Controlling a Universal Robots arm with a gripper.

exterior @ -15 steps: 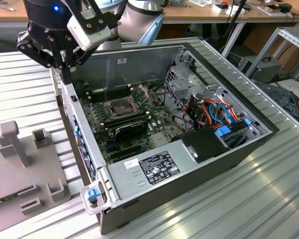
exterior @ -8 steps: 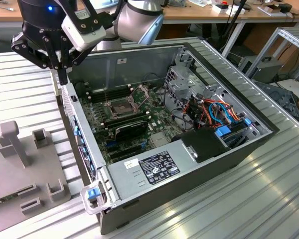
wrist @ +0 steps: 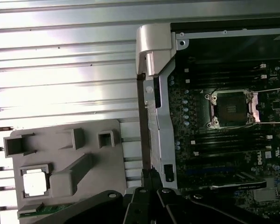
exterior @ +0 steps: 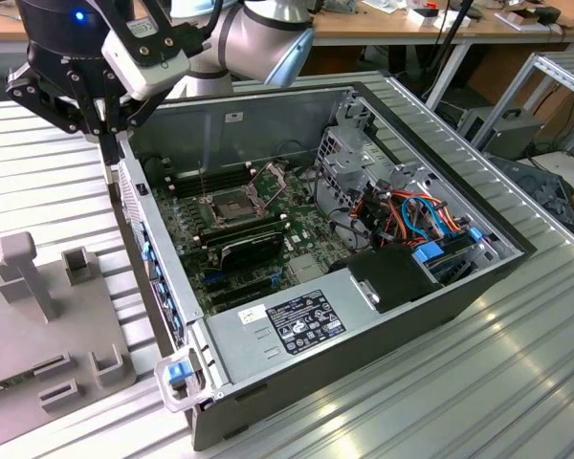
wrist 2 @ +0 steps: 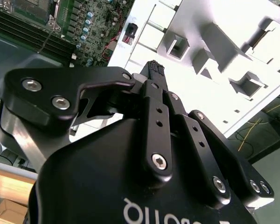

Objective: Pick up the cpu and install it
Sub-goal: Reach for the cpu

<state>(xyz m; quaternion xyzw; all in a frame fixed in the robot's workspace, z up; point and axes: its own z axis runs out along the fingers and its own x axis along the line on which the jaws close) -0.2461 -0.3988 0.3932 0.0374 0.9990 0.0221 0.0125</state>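
Observation:
The cpu [wrist: 36, 183], a small square chip with a pale metal top, lies in a square pocket of the grey fixture [wrist: 91, 142]. In the exterior view my gripper [exterior: 108, 145] hangs over the computer case's wall on the exterior view's left, between the fixture [exterior: 48, 320] and the motherboard. Its fingers [wrist 2: 155, 70] stand together with nothing between them. The dark socket [wrist: 231, 108] on the motherboard is bare, and its metal frame [exterior: 268, 182] is swung up beside the socket [exterior: 231, 206]. The cpu sits well away from the fingertips.
The open computer case [exterior: 430, 287] lies on its side on a ribbed metal table [exterior: 517, 382]. Inside are memory sticks [exterior: 220, 180], a black part [exterior: 301, 320] and coloured cables [exterior: 411, 215]. The fixture carries several upright grey blocks [exterior: 24, 273].

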